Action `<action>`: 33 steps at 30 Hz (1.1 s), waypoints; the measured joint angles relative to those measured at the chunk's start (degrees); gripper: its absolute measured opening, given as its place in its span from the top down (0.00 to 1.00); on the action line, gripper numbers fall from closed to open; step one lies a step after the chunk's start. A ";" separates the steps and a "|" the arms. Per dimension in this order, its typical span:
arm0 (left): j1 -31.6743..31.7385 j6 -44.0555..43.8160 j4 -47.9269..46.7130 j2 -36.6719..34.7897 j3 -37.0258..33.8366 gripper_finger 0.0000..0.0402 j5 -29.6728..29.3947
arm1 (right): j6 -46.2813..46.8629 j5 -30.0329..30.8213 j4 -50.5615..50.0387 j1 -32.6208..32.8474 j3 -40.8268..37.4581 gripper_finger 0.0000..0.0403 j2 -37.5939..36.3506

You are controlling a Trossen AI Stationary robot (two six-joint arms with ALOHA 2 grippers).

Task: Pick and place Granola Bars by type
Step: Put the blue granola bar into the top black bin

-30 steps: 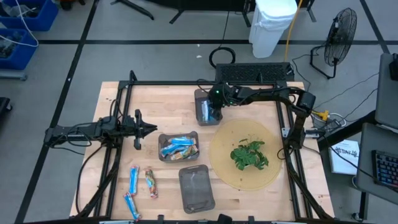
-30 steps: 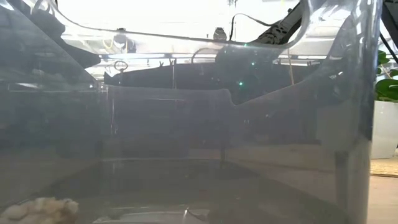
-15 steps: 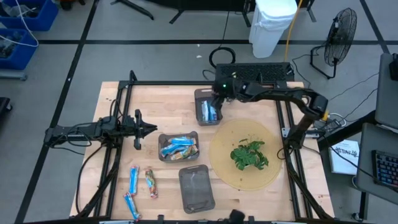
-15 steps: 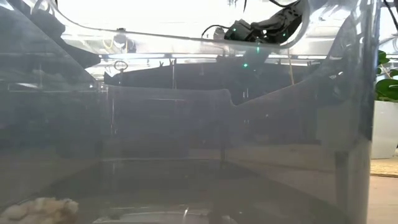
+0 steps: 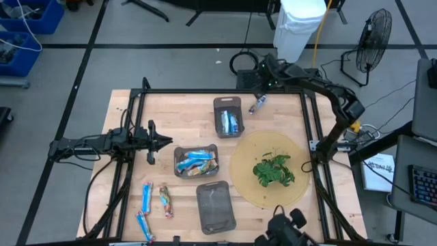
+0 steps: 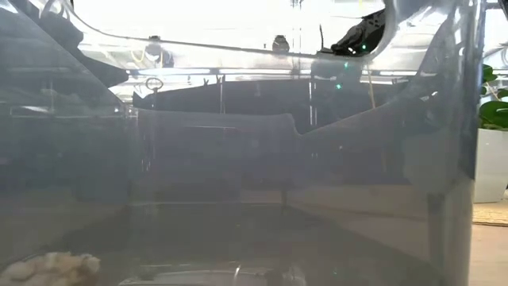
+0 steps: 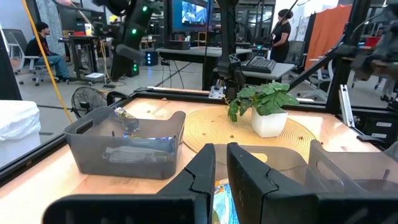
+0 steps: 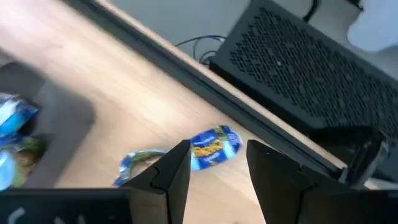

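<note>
Here, operator, was how things lay for your next reach.

High view: your right gripper (image 5: 263, 76) hung over the table's far edge, right of the far tray (image 5: 228, 117). A stray blue bar (image 5: 257, 104) lay on bare wood just beside that tray's right side, its long axis slanting toward the far-right corner. It sat just nearer the table's middle than the claw.

Right wrist view: the right claw stood open and empty, the blue bar (image 8: 214, 145) showing between its fingers, lying crosswise to the gap.

Left wrist view: your left gripper (image 7: 221, 171) was nearly closed, holding nothing, aimed across the centre tray (image 7: 292, 163).

Low view: a grey tray wall blocked almost everything.

Nearer arm: the right, by far; the left waited at the left edge.
</note>
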 joint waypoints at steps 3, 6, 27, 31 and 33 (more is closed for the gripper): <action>-0.01 0.00 -0.02 0.01 -0.01 0.88 0.00 | 1.30 -1.24 -1.48 -1.31 -0.04 0.62 1.96; 0.00 0.00 0.00 0.01 -0.01 0.88 0.00 | 2.18 -2.38 -1.52 -1.48 -0.04 0.61 4.83; 0.01 0.00 0.00 -0.01 -0.01 0.88 0.00 | 2.56 -2.50 -2.60 -1.53 -0.09 0.61 13.24; -0.01 0.00 0.00 0.00 0.00 0.88 0.00 | 3.46 -2.56 -3.67 -1.62 -0.13 0.61 12.69; 0.00 0.00 0.00 0.00 0.00 0.88 0.00 | 3.53 -1.54 -3.70 -1.62 -0.15 0.61 11.83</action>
